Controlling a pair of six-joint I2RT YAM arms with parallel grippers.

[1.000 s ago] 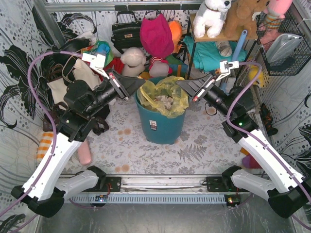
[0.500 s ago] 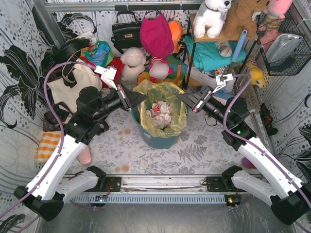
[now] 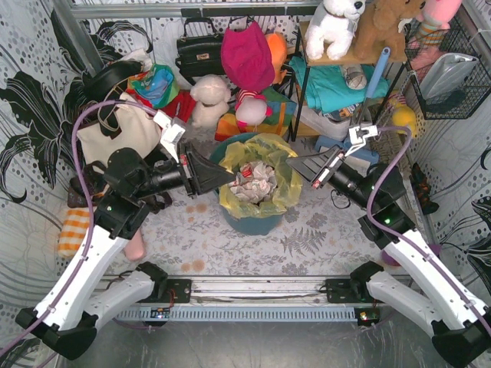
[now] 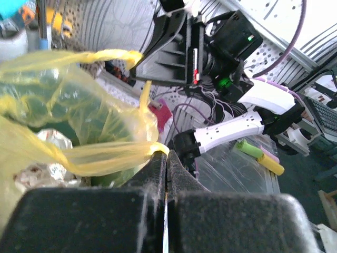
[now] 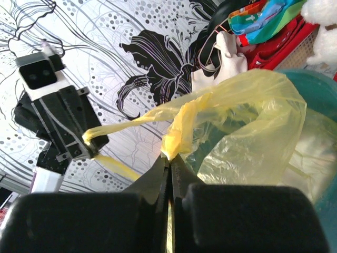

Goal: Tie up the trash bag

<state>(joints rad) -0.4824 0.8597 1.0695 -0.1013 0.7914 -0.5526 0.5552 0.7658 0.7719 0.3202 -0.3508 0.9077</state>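
Left tool [image 3: 229,178], right tool [image 3: 293,162]: pinched closed

We take this for a lab cell dressed as a cluttered home corner. Floral wall panels [image 3: 31,115] hang on a metal frame [image 3: 192,11], with plush toys [image 3: 335,23], a handbag [image 3: 198,50], a wire basket [image 3: 460,100] and a floral-patterned bench [image 3: 307,234].

There is one trash bag [image 3: 272,153] and one teal bucket [image 3: 253,222]. Two grippers are in view, the left gripper [image 3: 230,178] and the right gripper [image 3: 294,162]. Behind them are one black handbag [image 3: 198,52], one cream tote [image 3: 115,138] and one wire basket [image 3: 453,84].
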